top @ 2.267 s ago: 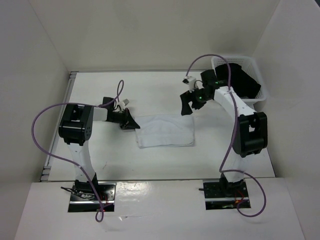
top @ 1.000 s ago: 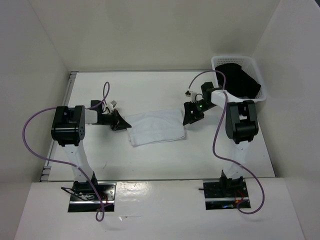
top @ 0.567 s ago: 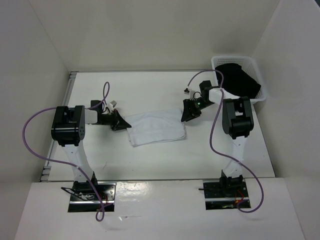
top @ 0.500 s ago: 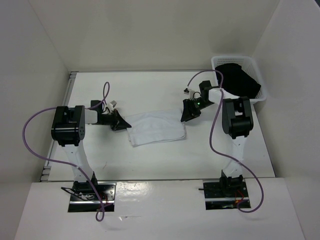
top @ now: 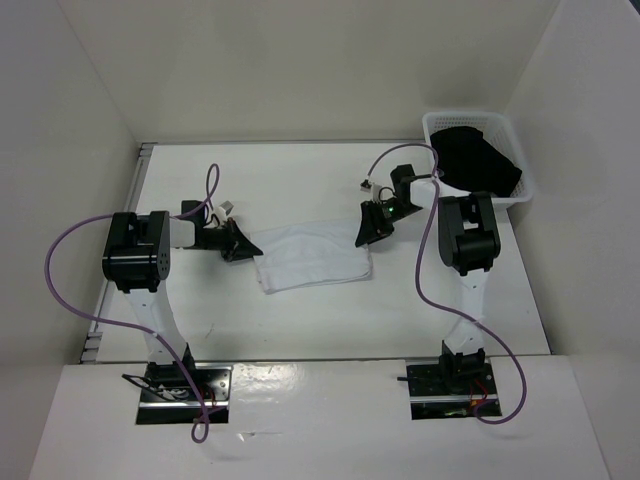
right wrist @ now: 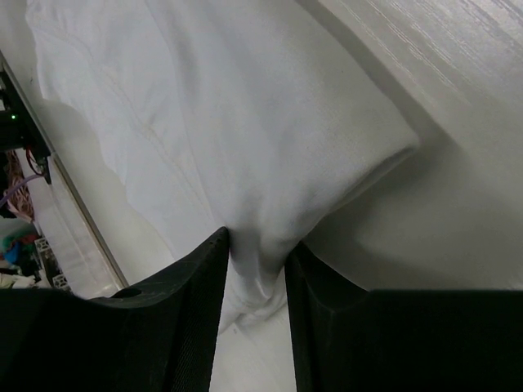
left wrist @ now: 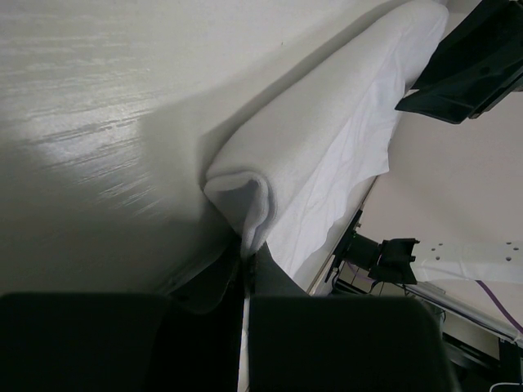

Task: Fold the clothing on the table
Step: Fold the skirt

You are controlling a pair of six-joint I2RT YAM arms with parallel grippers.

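At the left of the table (top: 300,320) we see the left gripper (top: 243,244) lying low, its tip at the left edge of the clothing (top: 312,257). In its wrist view the two dark fingers (left wrist: 282,286) are closed tight on a rolled corner of the white fabric, which is pinched in the narrow slit between them. The clothing lies in the middle of the table, between the two grippers, as a folded, slightly tilted oblong, thin and wrinkled, with one long side rounded into a soft fold. At its far right corner we find the right gripper (top: 367,230), pointing down and leftward onto the cloth. From that wrist we see its fingers (right wrist: 184,310) standing on either side of a bunched ridge of the fabric; the cloth lies in the gap and they are still closing, so it is not yet gripped. Farther right, at the table's far right corner, a white lattice basket (top: 525,185) holds a black garment (top: 478,160), well apart from the clothing.
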